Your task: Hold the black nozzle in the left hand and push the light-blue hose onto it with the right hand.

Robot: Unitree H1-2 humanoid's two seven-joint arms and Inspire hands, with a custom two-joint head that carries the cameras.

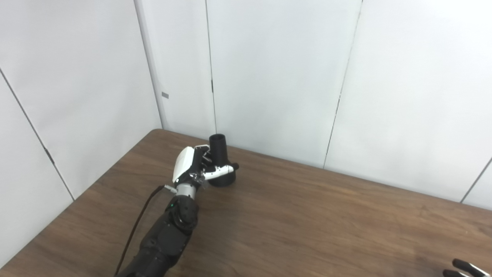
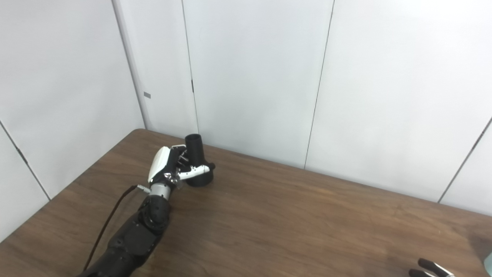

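Left eye view: left hand [image 1: 196,166] wrapped around the black nozzle [image 1: 220,161] near the counter's far left corner.

Standing upright, the nozzle has its wide base on the brown counter [image 1: 307,215] and its narrow open end pointing up, with the thumb crossing its front. Only the fingertips of the right hand [image 2: 430,268] show, at the bottom right edge, close together and holding nothing visible. A pale blue sliver at the right eye view's right edge is too small to identify.
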